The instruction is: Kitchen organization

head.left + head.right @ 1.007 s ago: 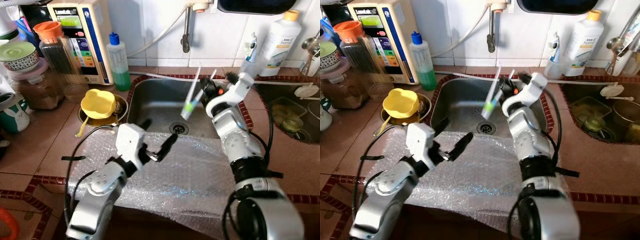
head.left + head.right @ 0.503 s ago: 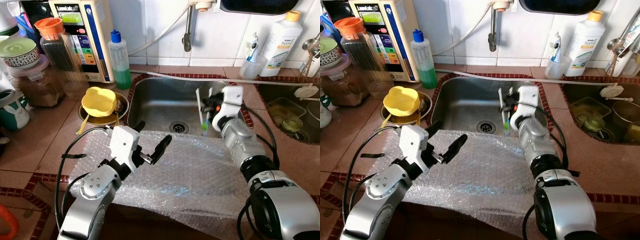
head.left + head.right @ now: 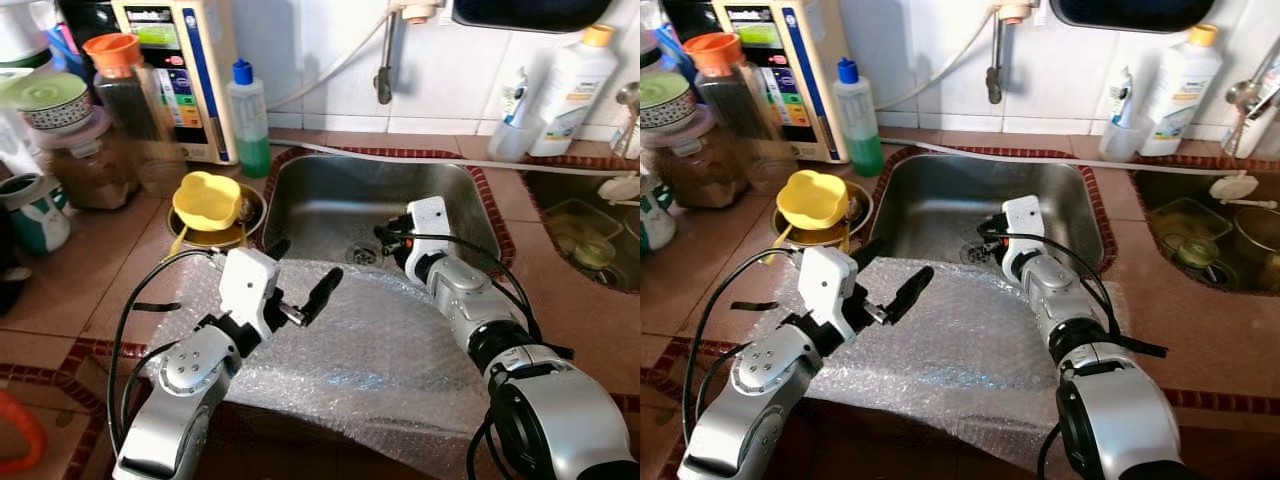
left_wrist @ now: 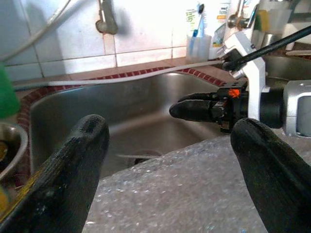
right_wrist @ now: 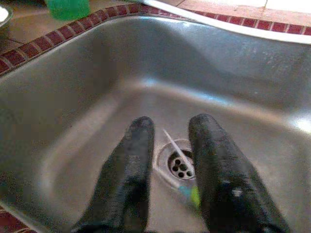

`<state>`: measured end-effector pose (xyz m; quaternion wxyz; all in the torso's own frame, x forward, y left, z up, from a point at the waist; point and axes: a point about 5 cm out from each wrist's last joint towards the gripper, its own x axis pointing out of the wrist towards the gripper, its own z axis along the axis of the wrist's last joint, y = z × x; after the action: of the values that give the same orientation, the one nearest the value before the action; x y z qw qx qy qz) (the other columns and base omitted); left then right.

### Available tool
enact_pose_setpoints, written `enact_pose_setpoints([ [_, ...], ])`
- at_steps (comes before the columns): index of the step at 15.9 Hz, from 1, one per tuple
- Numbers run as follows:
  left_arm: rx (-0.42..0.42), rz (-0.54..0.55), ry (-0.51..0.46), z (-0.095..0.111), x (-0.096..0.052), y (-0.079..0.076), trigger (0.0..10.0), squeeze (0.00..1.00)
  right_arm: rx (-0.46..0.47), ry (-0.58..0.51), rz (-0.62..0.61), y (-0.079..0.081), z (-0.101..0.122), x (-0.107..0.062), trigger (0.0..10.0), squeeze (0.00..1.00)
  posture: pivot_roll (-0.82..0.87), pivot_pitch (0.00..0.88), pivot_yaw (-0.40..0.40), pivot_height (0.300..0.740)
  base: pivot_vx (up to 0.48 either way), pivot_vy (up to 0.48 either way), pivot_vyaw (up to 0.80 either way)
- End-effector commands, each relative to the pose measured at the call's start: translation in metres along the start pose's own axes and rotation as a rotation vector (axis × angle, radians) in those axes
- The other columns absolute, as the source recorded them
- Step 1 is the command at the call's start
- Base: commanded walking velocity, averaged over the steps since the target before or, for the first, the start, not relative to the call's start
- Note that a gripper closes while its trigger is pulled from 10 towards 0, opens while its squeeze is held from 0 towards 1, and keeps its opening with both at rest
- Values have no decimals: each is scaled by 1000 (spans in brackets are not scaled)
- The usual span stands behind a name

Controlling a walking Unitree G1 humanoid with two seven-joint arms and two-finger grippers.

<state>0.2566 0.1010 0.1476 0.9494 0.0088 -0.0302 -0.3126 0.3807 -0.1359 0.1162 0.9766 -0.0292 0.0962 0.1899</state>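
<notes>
Two thin white sticks (image 5: 172,143) with green and blue at one end lie on the bottom of the steel sink (image 3: 330,200), across the drain. My right gripper (image 3: 384,237) reaches low into the basin just above them. In the right wrist view its fingers (image 5: 131,165) stand a little apart, open, and the sticks lie on the metal beyond them. My left gripper (image 3: 305,265) hovers wide open over the bubble wrap (image 3: 380,340) spread on the counter's front, with nothing between its fingers (image 4: 73,170).
A yellow bowl (image 3: 207,198) sits in a metal dish left of the sink. Behind it stand a green soap bottle (image 3: 250,118), a water purifier (image 3: 180,70) and jars (image 3: 125,95). A cup holding a brush (image 3: 512,135) and a white bottle (image 3: 568,85) are at the back right.
My right gripper came down from above the sink into the basin, and the sticks left its fingers and now lie by the drain. The left arm stayed put.
</notes>
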Motion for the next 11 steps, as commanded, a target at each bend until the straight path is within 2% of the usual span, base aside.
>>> enact_pose_setpoints([
  [1,17,10,-10,5,-1,1,10000,1000,-24,-1,20,1,4,2,10000,1000,164,51,35,740,0,0,0],
  [4,28,40,-31,8,2,5,10000,1000,-4,-57,49,4,19,5,10000,1000,153,46,25,740,0,0,0],
  [6,62,105,-40,10,6,14,10000,1000,27,-139,69,7,33,8,10000,1000,134,39,21,740,0,0,0],
  [8,90,169,-45,11,12,26,10000,1000,119,-235,129,15,45,8,10000,1000,116,33,22,740,0,0,0],
  [11,125,222,-48,13,20,40,10000,1000,176,-342,183,27,54,3,10000,1000,80,22,27,740,0,0,0],
])
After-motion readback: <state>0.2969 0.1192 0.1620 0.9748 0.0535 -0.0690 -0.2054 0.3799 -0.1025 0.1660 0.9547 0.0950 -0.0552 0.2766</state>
